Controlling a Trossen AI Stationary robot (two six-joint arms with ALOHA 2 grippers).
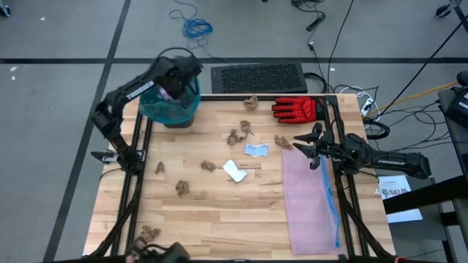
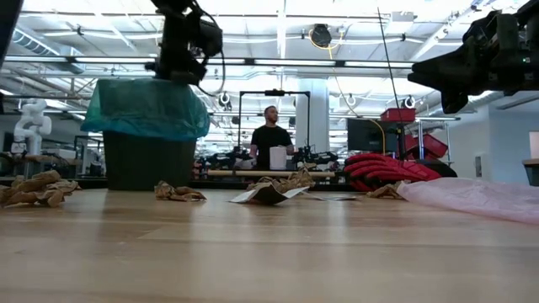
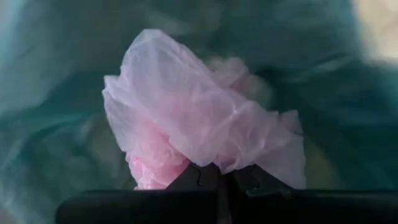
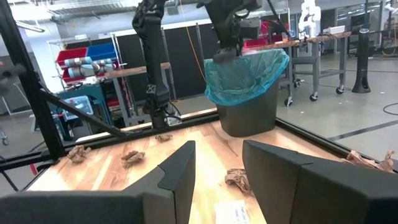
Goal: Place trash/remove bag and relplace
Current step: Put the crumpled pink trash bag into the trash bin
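A dark bin lined with the teal-green bag (image 1: 170,108) stands at the table's far left corner; the bag's rim (image 2: 145,108) is folded over the bin's edge. My left gripper (image 3: 221,175) hovers over the bin's mouth (image 4: 245,62), shut on a crumpled pale pink plastic scrap (image 3: 193,112). Brown paper wads (image 1: 238,135) (image 1: 182,188), a white piece (image 1: 234,170) and a pale blue piece (image 1: 256,150) lie scattered on the table. My right gripper (image 1: 303,144) waits at the table's right side, open, with nothing between its fingers (image 4: 180,171). My left gripper pinches the pink scrap between its two shut fingers at the edge nearest them (image 3: 214,160). The fingers come from above, pointing steeply down. The scrap is lifted clear, bunched up beyond the fingertips, over the inside of the teal bag (image 3: 56,93).
A flat pale pink bag with a blue strip (image 1: 311,197) lies along the table's right side. A red glove (image 1: 296,108) lies at the far right. More wads sit near the front left corner (image 1: 150,234). A person stands in the room beyond (image 2: 271,139).
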